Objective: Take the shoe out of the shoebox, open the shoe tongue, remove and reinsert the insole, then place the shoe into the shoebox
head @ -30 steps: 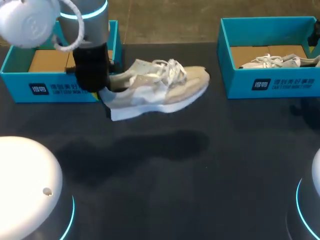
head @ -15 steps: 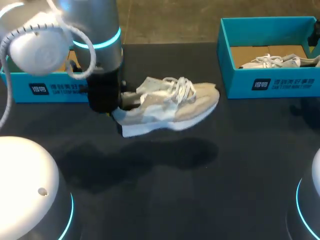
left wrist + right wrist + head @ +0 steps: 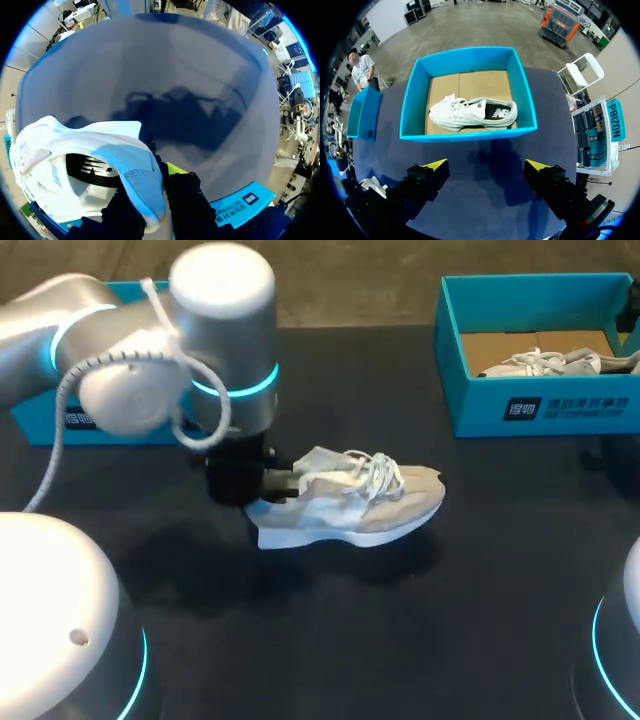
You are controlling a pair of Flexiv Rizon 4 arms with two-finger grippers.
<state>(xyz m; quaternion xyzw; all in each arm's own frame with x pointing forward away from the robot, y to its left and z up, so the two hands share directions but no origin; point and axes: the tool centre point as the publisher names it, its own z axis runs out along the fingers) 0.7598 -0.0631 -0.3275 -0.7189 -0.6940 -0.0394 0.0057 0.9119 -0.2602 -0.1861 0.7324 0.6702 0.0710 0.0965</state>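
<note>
Shoe (image 3: 350, 508) is coming down onto the dark desk (image 3: 420, 640), which is carrying everything here. My left arm (image 3: 200, 360) is taking up most of that side, reaching in over the left shoebox (image 3: 35, 420) and partly hiding it. The right shoebox (image 3: 540, 405) is sitting at the far right corner with a second sneaker (image 3: 545, 362) lying in it, not being touched.

What's changing: a second ago the arm was holding the shoe up in the air right by the left shoebox. Now it's carrying it out toward the middle of the desk and much lower. The shadow is closing up under the sole, so it looks like it's touching down or just about to; I can't say for sure it's resting yet.

Left claw (image 3: 155, 187) is clamping the heel collar, one finger inside and one outside, toe pointing right. Right claw (image 3: 485, 167) is hanging wide open with nothing in it, facing the right shoebox, well apart from the shoe.

So I'm reading the take-it-out step as basically wrapping up. Tongue and insole are coming next, and the idle arm is probably going to have to join in.
</note>
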